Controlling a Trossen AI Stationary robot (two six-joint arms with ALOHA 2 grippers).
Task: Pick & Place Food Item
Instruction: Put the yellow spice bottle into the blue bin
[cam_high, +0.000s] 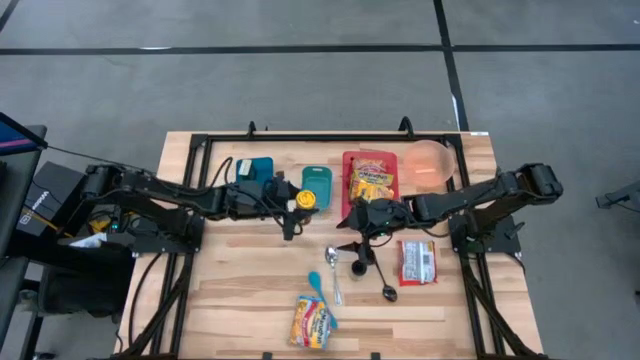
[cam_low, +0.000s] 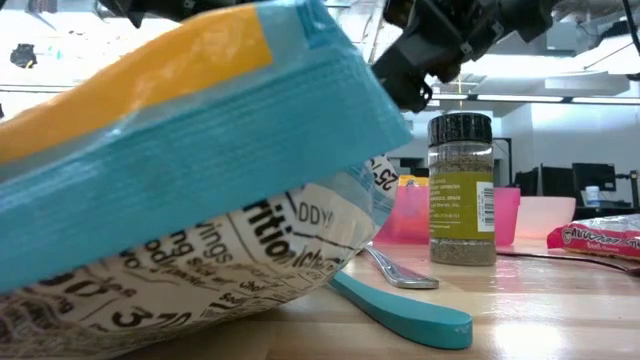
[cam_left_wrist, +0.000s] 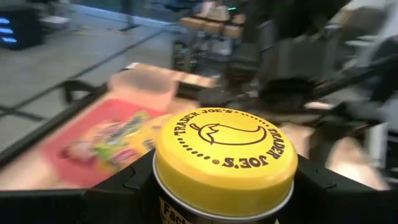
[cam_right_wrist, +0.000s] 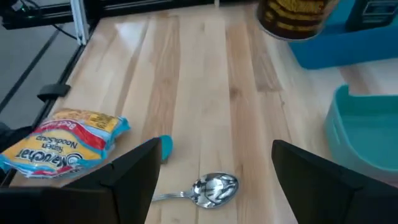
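My left gripper (cam_high: 300, 203) is shut on a can with a yellow lid (cam_left_wrist: 225, 152), at mid-table beside a teal container (cam_high: 316, 181). My right gripper (cam_high: 355, 243) is open and empty above the table's middle, over a metal spoon (cam_right_wrist: 211, 188) and close to a spice jar (cam_low: 461, 190) that stands upright. A noodle packet (cam_high: 313, 322) lies flat near the front edge. It fills the left of the low view (cam_low: 180, 200). A red tray with a snack pack (cam_high: 370, 178) lies at the far side. My left gripper pinches the can's side wall just under its yellow lid (cam_left_wrist: 186, 205), one finger (cam_left_wrist: 118, 190) on each side. The can stands upright in the hold, lid up. Its bottom shows in the right wrist view (cam_right_wrist: 292, 31); it is clear of the table.
A second teal container (cam_high: 262, 170) and a pink bowl (cam_high: 432, 165) stand at the back. A red noodle packet (cam_high: 417, 262), a black spoon (cam_high: 386, 291) and a teal spoon (cam_low: 400, 310) lie near the front. Bare wood shows at the front left.
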